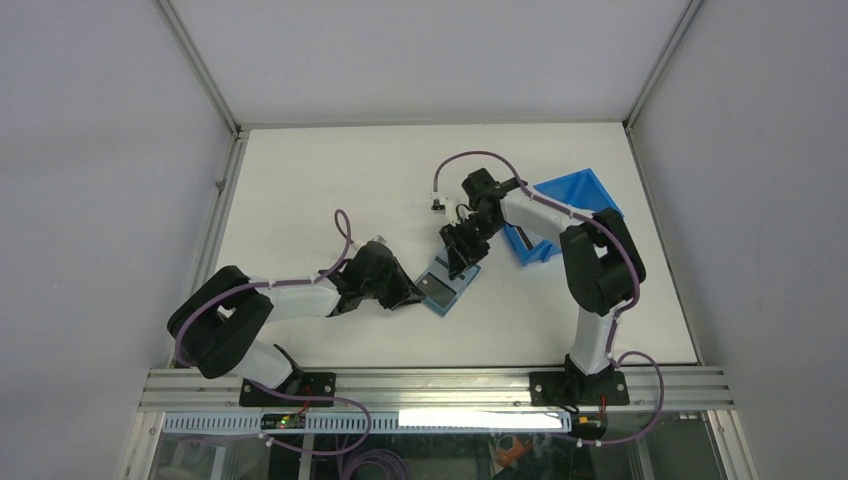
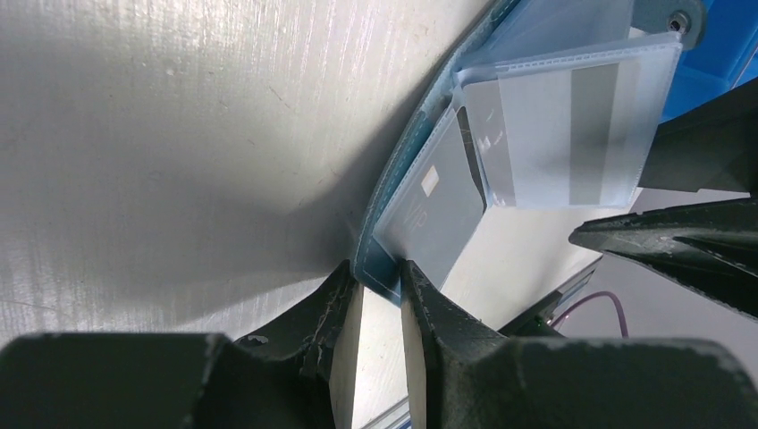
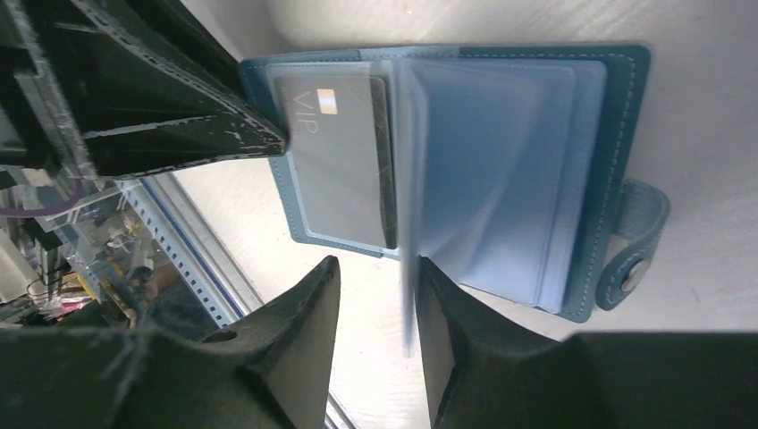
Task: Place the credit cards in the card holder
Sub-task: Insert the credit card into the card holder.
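1. Card holder (image 1: 447, 288) lying open on table (image 1: 330, 180), centre, btwn the two arms; snap tab (image 3: 635, 259) hanging free off one edge.
2. Done so far: one grey VIP card (image 3: 344, 170) seated in a clear pocket on one half of the holder, flat and approx. square to the cover.
3. L gripper (image 2: 380, 281) clamped on a corner of the teal cover, prob. pinning the holder in place.
4. R gripper (image 3: 375, 277) w/ jaws apart; a clear sleeve leaf (image 3: 483, 170) standing up in the gap, against one finger, not pinched as far as visible. Looks like paging to a free pocket.
5. Still to do: remaining cards. At least one spotted loose in the blue bin, full count left unknown.
6. Blue bin (image 1: 570, 200) behind R arm; contents partly visible, at least one more card there.
7. Est. progress: partway, at least one card in, holder still open.
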Motion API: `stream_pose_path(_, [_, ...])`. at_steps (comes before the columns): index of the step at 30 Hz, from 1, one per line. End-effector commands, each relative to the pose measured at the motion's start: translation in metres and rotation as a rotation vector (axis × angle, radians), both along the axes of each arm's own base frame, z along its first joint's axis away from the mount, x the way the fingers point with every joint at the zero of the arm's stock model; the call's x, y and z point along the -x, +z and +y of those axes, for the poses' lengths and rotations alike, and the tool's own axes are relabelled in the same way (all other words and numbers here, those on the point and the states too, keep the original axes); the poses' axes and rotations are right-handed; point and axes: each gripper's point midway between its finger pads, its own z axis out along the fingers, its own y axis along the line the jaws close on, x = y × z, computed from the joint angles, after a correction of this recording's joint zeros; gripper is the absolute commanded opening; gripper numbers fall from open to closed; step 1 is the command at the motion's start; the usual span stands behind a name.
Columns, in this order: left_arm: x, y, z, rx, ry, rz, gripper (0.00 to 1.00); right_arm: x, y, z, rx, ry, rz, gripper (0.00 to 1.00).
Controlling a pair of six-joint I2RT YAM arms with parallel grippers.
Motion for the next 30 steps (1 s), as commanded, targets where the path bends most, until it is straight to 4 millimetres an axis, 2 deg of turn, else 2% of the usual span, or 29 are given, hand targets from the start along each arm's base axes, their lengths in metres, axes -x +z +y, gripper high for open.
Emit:
stream_pose_path(1, [-0.009,0.018,-0.009,0.037,-0.031,-0.041,0.24,0.001,0.031,0.015,-0.125,-0.004,-0.021,0.39])
stream_pose_path(7, [-0.009,0.018,-0.009,0.04,-0.04,-0.04,0.24,0.002,0.029,0.017,-0.132,-0.044,0.009,0.4])
stream_pose_path(16, [-0.009,0.018,-0.008,0.04,-0.043,-0.04,0.24,0.0,0.03,0.019,-0.136,-0.08,0.02,0.29])
stream_pose_path(20, [-0.009,0.018,-0.009,0.043,-0.05,-0.04,0.24,0.003,0.031,0.021,-0.151,-0.093,0.041,0.28])
stream_pose_path(24, [-0.009,0.019,-0.01,0.044,-0.056,-0.041,0.25,0.004,0.029,0.022,-0.153,-0.102,0.057,0.29])
stream_pose_path(26, [-0.01,0.018,-0.011,0.044,-0.057,-0.04,0.24,0.005,0.03,0.024,-0.159,-0.1,0.066,0.39])
stream_pose_path(30, [-0.01,0.018,-0.01,0.044,-0.056,-0.039,0.25,0.007,0.032,0.026,-0.177,-0.099,0.089,0.41])
